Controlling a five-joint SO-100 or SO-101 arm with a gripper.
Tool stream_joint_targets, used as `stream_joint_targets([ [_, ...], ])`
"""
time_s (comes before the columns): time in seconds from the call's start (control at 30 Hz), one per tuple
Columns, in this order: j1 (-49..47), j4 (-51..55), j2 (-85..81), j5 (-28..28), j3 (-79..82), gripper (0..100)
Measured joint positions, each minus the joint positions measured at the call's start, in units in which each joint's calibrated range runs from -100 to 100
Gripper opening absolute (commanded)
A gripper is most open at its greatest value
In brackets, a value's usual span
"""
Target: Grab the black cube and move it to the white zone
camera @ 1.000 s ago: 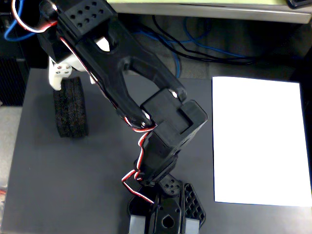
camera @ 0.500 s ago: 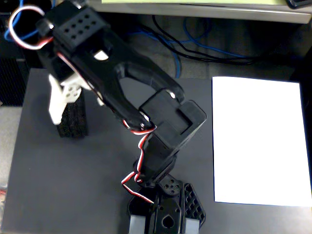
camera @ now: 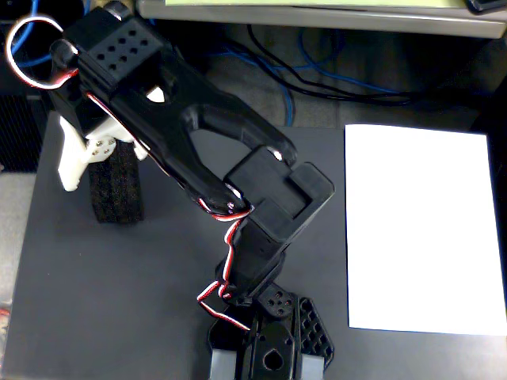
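In the fixed view the black cube (camera: 117, 190) is a rough oblong foam block lying on the dark grey mat (camera: 119, 301) at the upper left. My gripper (camera: 97, 170) hangs over the block's top end. Its white finger (camera: 71, 162) is splayed out to the left of the block with a small gap to it. The other finger is hidden under the black arm, near the block's right side. The jaws look open and straddle the block's top end. The white zone (camera: 420, 229) is a plain white paper sheet at the right, with nothing on it.
The arm's base (camera: 269, 340) stands at the bottom centre, with red-white wires along the arm. Blue and black cables (camera: 293, 79) lie beyond the mat's far edge. A pale desk edge (camera: 317, 16) runs along the top.
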Motion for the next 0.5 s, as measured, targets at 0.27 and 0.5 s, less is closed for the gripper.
stream_joint_targets([
  [0.27, 0.22, -7.02, 11.15, 0.0, 0.0, 32],
  [0.5, 3.47, -8.64, 16.9, 0.0, 0.0, 32],
])
